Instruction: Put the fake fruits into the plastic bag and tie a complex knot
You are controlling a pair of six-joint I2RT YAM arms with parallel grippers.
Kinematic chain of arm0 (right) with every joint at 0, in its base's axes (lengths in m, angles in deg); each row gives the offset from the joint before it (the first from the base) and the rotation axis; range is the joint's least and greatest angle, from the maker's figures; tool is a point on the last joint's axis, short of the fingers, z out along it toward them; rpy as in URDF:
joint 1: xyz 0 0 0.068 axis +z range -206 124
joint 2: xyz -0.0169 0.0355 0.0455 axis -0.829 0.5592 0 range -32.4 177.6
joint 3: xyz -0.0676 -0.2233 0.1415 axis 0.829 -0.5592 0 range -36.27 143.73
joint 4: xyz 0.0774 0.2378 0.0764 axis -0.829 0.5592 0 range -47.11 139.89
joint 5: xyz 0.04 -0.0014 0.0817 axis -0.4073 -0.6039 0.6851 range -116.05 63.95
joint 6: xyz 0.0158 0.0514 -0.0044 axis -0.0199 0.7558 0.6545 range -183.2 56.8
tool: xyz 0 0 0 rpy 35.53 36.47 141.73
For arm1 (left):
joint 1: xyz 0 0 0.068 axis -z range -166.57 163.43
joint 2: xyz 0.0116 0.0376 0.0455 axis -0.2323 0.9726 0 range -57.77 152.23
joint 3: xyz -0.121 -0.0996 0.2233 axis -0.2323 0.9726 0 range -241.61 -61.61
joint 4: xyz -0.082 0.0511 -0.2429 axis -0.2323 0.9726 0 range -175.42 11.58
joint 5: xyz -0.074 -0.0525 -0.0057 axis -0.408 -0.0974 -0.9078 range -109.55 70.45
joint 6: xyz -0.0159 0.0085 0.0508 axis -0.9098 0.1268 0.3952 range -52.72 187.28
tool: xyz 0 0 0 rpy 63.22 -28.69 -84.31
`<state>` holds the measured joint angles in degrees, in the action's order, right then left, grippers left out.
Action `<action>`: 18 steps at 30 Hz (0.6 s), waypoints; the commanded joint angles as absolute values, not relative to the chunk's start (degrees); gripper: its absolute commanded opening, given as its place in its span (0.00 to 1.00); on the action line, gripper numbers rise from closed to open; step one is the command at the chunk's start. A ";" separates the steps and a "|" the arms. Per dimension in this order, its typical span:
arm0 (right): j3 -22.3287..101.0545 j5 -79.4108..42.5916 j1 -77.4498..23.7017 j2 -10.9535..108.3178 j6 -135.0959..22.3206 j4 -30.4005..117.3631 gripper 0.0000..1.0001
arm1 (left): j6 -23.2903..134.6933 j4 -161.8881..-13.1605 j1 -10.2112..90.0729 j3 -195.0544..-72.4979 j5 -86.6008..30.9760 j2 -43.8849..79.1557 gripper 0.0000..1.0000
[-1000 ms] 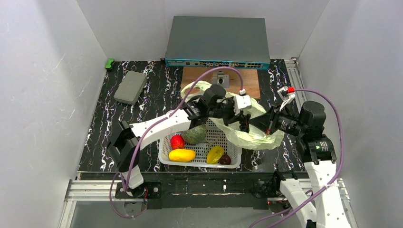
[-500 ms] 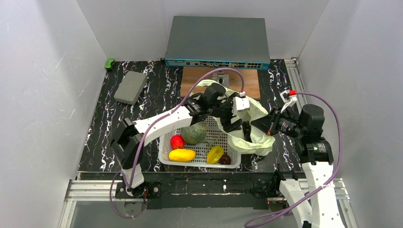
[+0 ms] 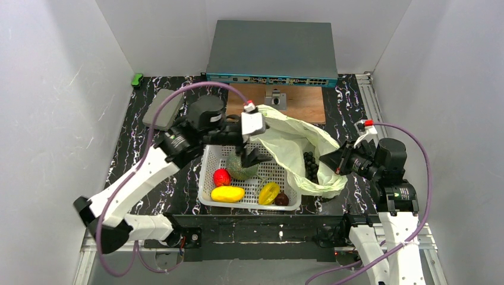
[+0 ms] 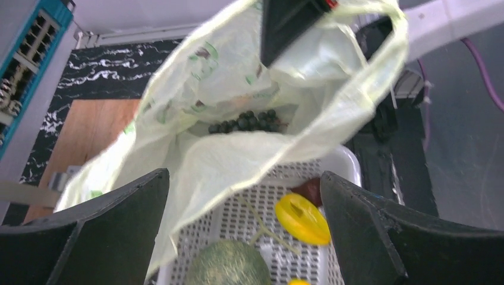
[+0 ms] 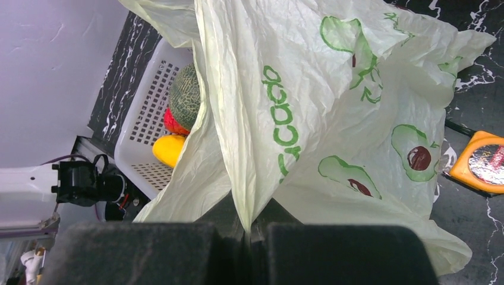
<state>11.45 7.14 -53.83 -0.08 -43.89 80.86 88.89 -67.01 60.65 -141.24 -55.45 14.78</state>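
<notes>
Thin pale-green plastic bag [image 3: 291, 139] may flop shut.
Right gripper [image 5: 246, 231] alone pinches it; left gripper [image 4: 242, 178] to the left of it, wide, empty.

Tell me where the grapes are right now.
Top view: the grapes lie inside the plastic bag, right of the white basket, beside the right gripper pinching the bag.

I've opened my left tool [image 3: 254, 158] wide and drawn it back left, out of the plastic bag [image 3: 291, 139], to above the melon [image 3: 236, 171] in the basket [image 3: 209, 175]; the grapes [image 3: 310, 166] now lie inside the bag, whose mouth gapes wider than before
</notes>
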 commanded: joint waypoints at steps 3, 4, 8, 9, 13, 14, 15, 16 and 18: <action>12.95 5.47 -54.26 0.25 -43.43 80.77 0.01 | 97.49 -49.51 59.82 -132.81 -55.36 7.89 0.95; 12.99 5.36 -54.26 0.39 -43.24 80.77 0.01 | 97.28 -49.34 59.77 -131.24 -55.36 7.57 0.95; 13.70 4.80 -54.33 1.21 -42.65 80.45 0.01 | 92.70 -50.95 60.50 -126.37 -53.45 10.84 0.91; 14.00 4.77 -54.28 1.47 -42.64 80.49 0.01 | 90.98 -52.00 60.99 -125.74 -52.17 12.36 0.89; 14.52 4.81 -54.25 2.50 -42.83 80.68 0.01 | 84.60 -61.04 64.05 -121.96 -46.16 16.33 0.87; 14.48 4.93 -54.27 2.66 -42.89 80.58 0.01 | 83.85 -62.20 65.07 -121.49 -44.31 17.29 0.87; 14.22 5.09 -54.32 2.75 -42.85 80.28 0.01 | 83.46 -62.63 66.17 -121.43 -42.67 18.69 0.86; 14.03 5.13 -54.29 2.87 -42.89 80.10 0.01 | 82.68 -63.27 67.05 -121.16 -40.80 19.52 0.86; 13.62 4.99 -54.27 2.98 -43.11 79.56 0.01 | 80.95 -65.78 68.42 -119.85 -39.75 20.29 0.86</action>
